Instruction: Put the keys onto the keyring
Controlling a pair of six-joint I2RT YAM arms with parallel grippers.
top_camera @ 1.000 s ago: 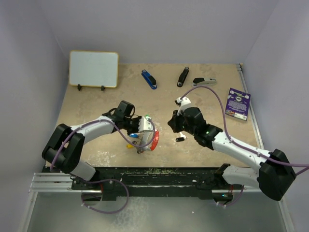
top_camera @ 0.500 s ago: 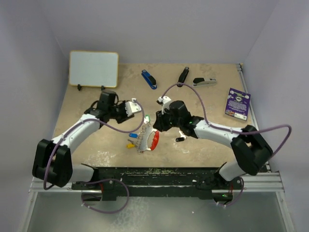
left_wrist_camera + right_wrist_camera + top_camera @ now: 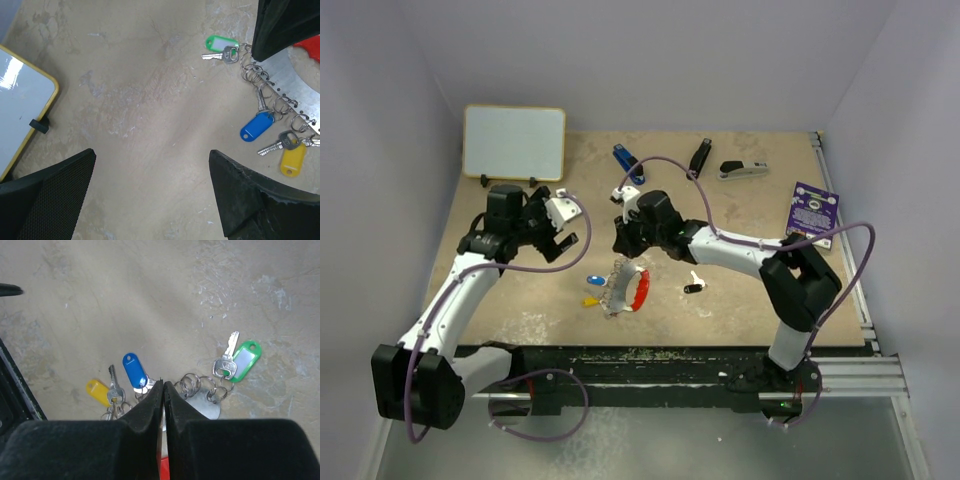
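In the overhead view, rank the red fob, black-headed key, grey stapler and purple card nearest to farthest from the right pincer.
1. red fob: centre, just toward the near edge from the right pincer.
2. black-headed key: right of the fob.
3. grey stapler: back, right of centre.
4. purple card: far right edge.

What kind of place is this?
Probably a robot lab booth, not a house: plain walls box in the table, a left arm and a right arm sit at its edge, a whiteboard stands behind.
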